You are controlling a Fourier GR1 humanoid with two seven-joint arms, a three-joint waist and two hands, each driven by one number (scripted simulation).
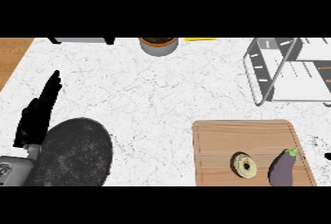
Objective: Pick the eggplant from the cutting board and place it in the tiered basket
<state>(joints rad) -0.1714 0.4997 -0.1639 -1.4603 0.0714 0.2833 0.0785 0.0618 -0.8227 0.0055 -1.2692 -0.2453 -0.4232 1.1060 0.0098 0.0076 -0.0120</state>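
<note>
Eggplant [282, 168]: lower right, on cutting board [220, 144], beside bagel [244, 165].
Left hand [40, 111]: left edge, fingers straight, idle.
Risk: reaching may nudge bagel; tiered basket [262, 70] sits upper right.

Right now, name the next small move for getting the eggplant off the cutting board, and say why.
Probably bring the right hand in over the eggplant. The eggplant lies untouched at the right end of the cutting board, beside a bagel; only a sliver of that hand shows at the right edge, while the left hand rests open far left. The tiered basket waits beyond.
</note>
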